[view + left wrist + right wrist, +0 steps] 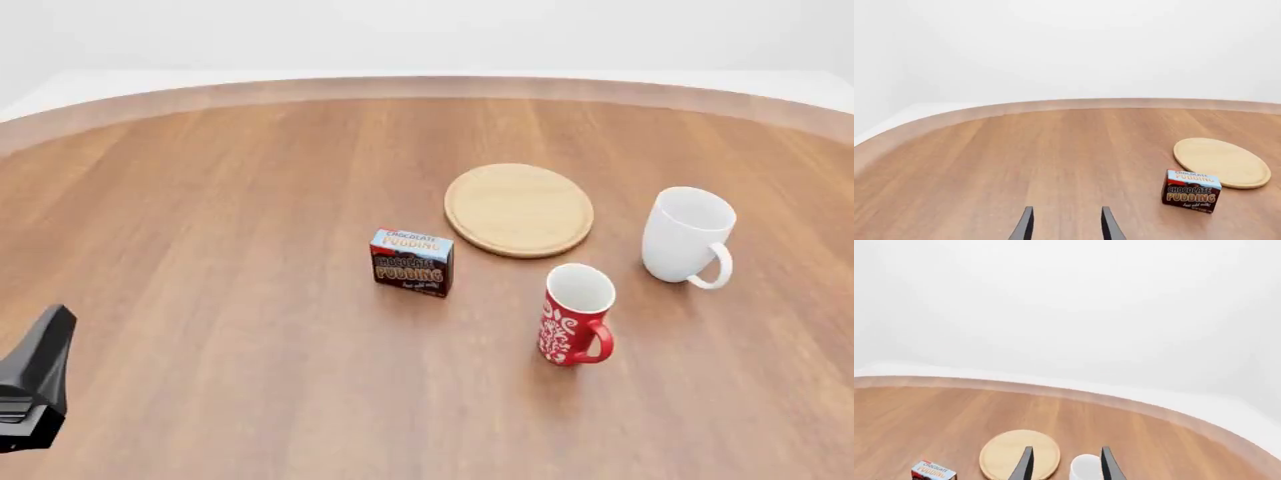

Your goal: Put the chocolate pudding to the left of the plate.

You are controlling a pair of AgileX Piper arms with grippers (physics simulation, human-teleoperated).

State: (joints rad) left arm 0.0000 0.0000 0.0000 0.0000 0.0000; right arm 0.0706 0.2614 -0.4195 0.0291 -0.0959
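Observation:
The chocolate pudding (411, 262) is a small dark brown carton with orange lettering, standing upright on the table just left of and nearer than the plate (518, 209), a flat round light-wood disc. A narrow gap separates them. My left gripper (1067, 227) is open and empty, well back from the pudding (1191, 191) and plate (1221, 162). In the front view only a black part of the left arm (38, 385) shows, at the bottom left. My right gripper (1067, 467) is open and empty, high above the table, looking at the plate (1004, 455) and pudding (933, 471).
A white mug (687, 237) stands right of the plate, handle toward the near side. A red patterned mug (577, 315) stands nearer, right of the pudding. The white mug (1085, 469) shows between the right fingers. The round wooden table's rim (427, 88) curves along the back.

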